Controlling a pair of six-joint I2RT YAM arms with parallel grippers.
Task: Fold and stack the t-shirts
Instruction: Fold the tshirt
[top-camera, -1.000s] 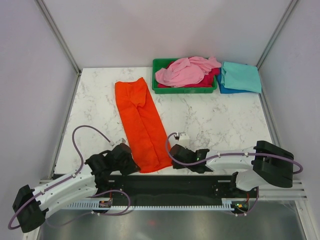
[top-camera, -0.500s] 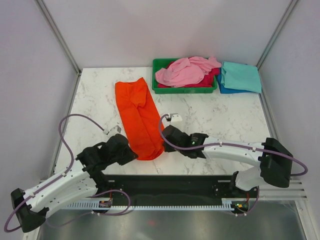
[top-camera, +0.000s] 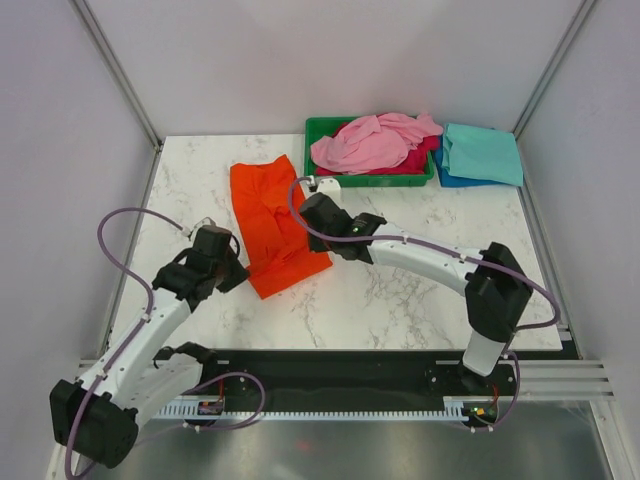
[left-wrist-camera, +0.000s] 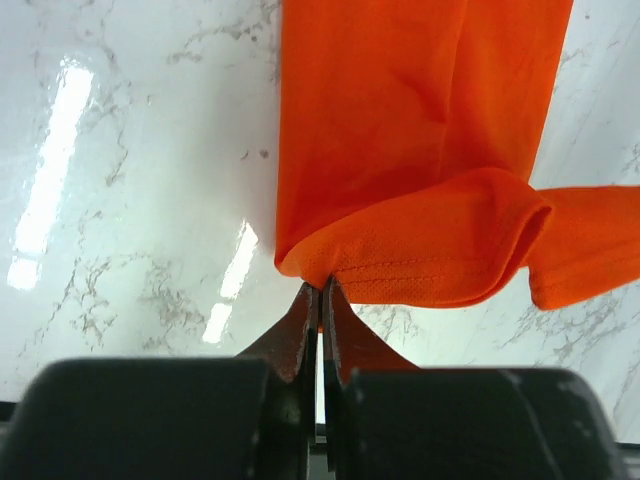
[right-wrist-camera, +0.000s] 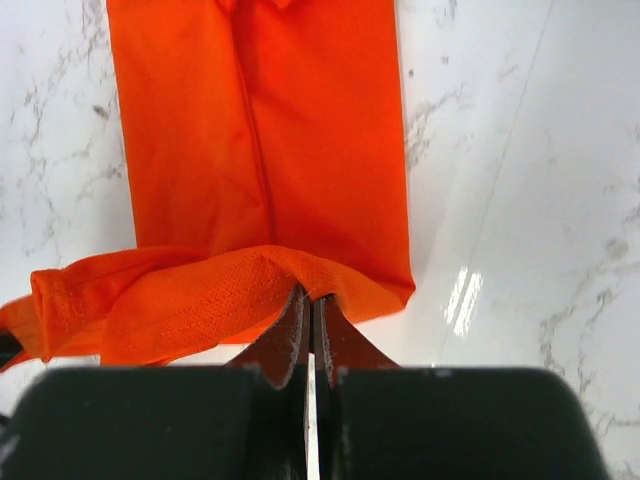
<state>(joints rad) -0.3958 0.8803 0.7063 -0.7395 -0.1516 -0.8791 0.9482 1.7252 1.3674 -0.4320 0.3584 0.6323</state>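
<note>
The bright orange t-shirt (top-camera: 272, 215) lies as a long strip on the marble table, its near end lifted and folded back over the rest. My left gripper (top-camera: 240, 262) is shut on its near left hem corner (left-wrist-camera: 320, 272). My right gripper (top-camera: 306, 222) is shut on the near right hem corner (right-wrist-camera: 312, 285). Both hold the hem above the lower layer (right-wrist-camera: 260, 130). A light pink t-shirt (top-camera: 372, 140) is heaped over a magenta one (top-camera: 425, 158) in the tray. A folded teal t-shirt (top-camera: 482, 152) lies on a blue one (top-camera: 445, 178) at the back right.
The green plastic tray (top-camera: 322, 180) stands at the back centre, just beyond the right arm. Grey walls with metal posts close in the table at the left, right and back. Bare marble (top-camera: 420, 290) lies to the right of the orange shirt.
Both grippers have carried the orange shirt's near hem away from the table's front edge toward the back, folding the strip over itself. The arms have stretched out.
</note>
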